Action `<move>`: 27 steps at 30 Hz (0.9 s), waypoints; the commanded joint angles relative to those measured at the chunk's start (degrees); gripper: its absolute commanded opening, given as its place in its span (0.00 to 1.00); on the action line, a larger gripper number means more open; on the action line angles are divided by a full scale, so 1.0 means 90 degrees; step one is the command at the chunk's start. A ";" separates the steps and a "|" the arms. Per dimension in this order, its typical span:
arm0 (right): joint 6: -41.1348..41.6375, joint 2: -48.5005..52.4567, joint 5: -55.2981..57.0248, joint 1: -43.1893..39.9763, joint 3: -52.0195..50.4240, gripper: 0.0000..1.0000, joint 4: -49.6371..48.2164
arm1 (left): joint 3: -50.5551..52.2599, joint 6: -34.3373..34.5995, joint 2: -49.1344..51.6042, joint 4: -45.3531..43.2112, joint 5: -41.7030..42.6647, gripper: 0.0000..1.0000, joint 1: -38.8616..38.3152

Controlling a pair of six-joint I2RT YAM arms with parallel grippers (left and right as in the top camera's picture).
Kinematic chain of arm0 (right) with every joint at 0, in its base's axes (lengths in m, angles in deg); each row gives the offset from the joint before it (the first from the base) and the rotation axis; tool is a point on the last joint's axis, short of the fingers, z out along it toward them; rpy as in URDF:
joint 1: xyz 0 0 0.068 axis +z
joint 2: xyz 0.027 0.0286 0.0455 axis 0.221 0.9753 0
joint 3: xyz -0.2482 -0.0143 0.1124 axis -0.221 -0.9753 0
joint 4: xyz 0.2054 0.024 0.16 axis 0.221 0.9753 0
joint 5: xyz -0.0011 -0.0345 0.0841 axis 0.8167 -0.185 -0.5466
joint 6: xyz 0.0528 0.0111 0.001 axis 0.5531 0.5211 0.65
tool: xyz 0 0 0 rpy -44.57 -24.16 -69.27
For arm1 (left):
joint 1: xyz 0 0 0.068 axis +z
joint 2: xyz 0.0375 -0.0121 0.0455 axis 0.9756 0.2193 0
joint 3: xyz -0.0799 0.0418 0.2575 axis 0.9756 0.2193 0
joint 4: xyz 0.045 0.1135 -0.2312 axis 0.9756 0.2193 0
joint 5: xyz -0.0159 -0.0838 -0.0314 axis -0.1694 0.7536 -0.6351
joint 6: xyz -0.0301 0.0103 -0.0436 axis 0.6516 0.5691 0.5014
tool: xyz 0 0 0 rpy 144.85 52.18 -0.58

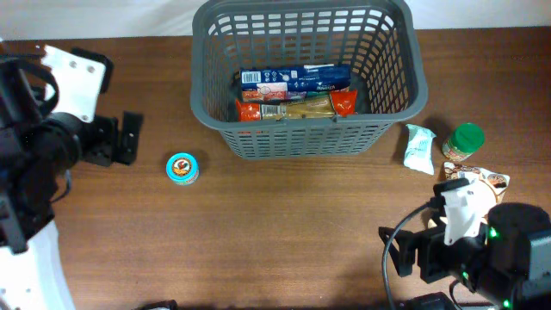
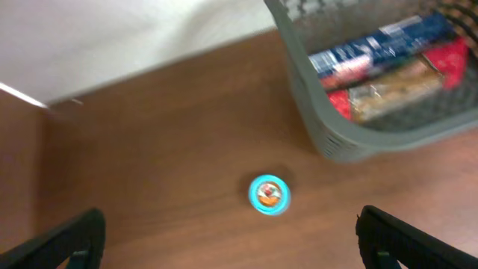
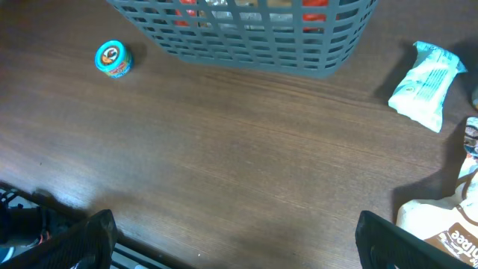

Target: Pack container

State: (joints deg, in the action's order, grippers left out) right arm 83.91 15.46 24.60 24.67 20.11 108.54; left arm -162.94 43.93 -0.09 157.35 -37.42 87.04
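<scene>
The dark grey basket (image 1: 301, 138) stands at the back middle of the table. It holds a blue packet (image 1: 293, 81) and a clear packet with red ends (image 1: 297, 107). A small round blue tin (image 1: 182, 168) lies left of the basket; it also shows in the left wrist view (image 2: 268, 194) and the right wrist view (image 3: 113, 58). My left gripper (image 1: 129, 138) is open and empty at the left, away from the tin. My right gripper (image 1: 405, 254) is open and empty near the front right.
Right of the basket lie a pale green pouch (image 1: 419, 147), a green-lidded jar (image 1: 465, 141) and a white and brown packet (image 1: 482, 181). The pouch (image 3: 426, 78) and the packet (image 3: 444, 224) show in the right wrist view.
</scene>
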 commanded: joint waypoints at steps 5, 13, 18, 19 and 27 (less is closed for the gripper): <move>-0.0061 0.0206 0.0593 0.0051 0.0034 0.99 -0.0172 | 0.2130 -0.0078 -0.1178 -0.0913 0.0372 0.99 0.0100; 0.0362 0.0206 0.1333 0.0049 0.0087 0.99 -0.0129 | 0.4296 -0.0029 -0.2533 -0.2118 0.0376 0.99 0.0199; 0.0850 0.0209 0.2572 -0.0199 0.0085 0.99 0.0287 | 0.4529 -0.0029 -0.2659 -0.2293 0.0716 0.99 0.0199; 0.0860 0.0214 0.2696 -0.0328 0.0083 0.99 0.0316 | 0.4529 -0.0027 -0.2659 -0.2295 0.0821 0.99 0.0199; 0.0214 0.0311 0.2195 -0.2329 0.0085 0.99 0.0301 | 0.4529 -0.0029 -0.2659 -0.2307 0.1047 0.99 0.0182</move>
State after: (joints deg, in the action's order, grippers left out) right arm 89.59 17.62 46.68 9.26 20.16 111.38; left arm -122.57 43.93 -23.66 136.92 -30.32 88.57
